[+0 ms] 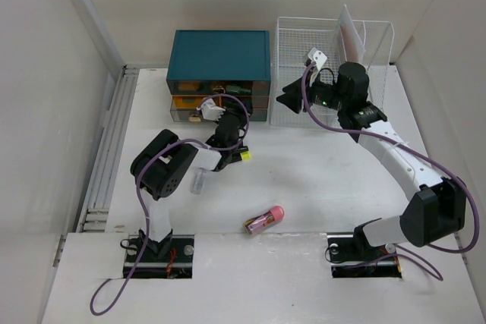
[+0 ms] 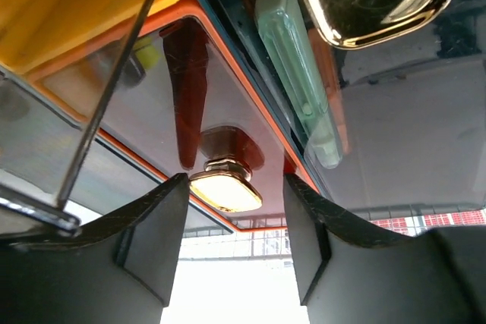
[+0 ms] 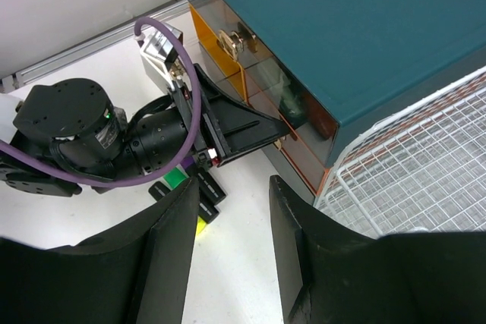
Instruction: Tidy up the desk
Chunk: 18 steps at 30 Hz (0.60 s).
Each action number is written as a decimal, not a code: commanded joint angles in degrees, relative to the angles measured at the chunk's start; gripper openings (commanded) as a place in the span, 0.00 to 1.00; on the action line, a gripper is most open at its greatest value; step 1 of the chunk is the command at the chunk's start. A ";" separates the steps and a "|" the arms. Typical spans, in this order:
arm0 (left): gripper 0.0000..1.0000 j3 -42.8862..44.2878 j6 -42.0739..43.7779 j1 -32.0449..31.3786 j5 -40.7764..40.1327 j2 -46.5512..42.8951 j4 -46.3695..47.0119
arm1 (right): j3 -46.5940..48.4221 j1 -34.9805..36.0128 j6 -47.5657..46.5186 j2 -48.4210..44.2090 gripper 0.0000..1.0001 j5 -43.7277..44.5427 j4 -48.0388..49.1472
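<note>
I see my left gripper with matte black jaws apart either side of the shiny, rounded brass knob on a glossy translucent drawer of the teal drawer box, my right gripper parted and empty, over the flat, matte white desk spread beneath both arms.
</note>
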 commanded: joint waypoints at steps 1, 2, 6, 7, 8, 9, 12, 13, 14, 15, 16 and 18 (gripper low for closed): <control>0.48 2.84 -0.50 1.22 -0.28 0.50 2.00 | 0.24 -0.28 0.51 -0.67 0.48 -1.56 1.91; 0.47 2.84 -0.50 1.22 -0.28 0.50 2.00 | 0.24 -0.28 0.51 -0.67 0.48 -1.56 1.91; 0.35 2.84 -0.50 1.22 -0.28 0.50 2.00 | 0.24 -0.28 0.51 -0.67 0.48 -1.56 1.91; 0.31 2.84 -1.03 1.22 -0.28 0.50 2.00 | 0.24 -0.28 0.51 -0.67 0.48 -1.56 1.91; 0.28 2.32 -1.03 1.22 -0.28 0.50 2.00 | 0.24 -0.28 0.51 -0.67 0.48 -1.56 1.91; 0.26 2.31 -1.03 1.22 -0.28 0.50 2.00 | 0.24 -0.28 0.51 -0.67 0.48 -1.56 1.91; 0.22 1.08 -1.56 1.22 -0.28 -0.55 2.00 | 0.24 -0.28 0.51 -0.67 0.48 -1.56 1.91; 0.20 0.21 -1.56 1.22 -0.28 -0.55 2.61 | 0.24 -0.28 0.51 -0.67 0.48 -1.56 1.91; 0.20 -0.84 -2.17 1.22 -0.28 -1.07 3.14 | 0.24 -0.28 0.51 -0.67 0.48 -1.56 1.91; 0.20 -1.37 -2.17 1.22 -0.28 -1.08 3.14 | 0.24 -0.28 0.51 -0.67 0.48 -1.56 1.91; 0.20 -1.38 -2.17 0.70 -0.28 -1.78 3.14 | 0.24 -0.28 0.51 -0.67 0.48 -1.56 1.91; 0.20 -3.40 -2.17 0.69 -0.81 -2.57 3.84 | 0.24 -0.28 0.51 -0.67 0.48 -1.56 1.91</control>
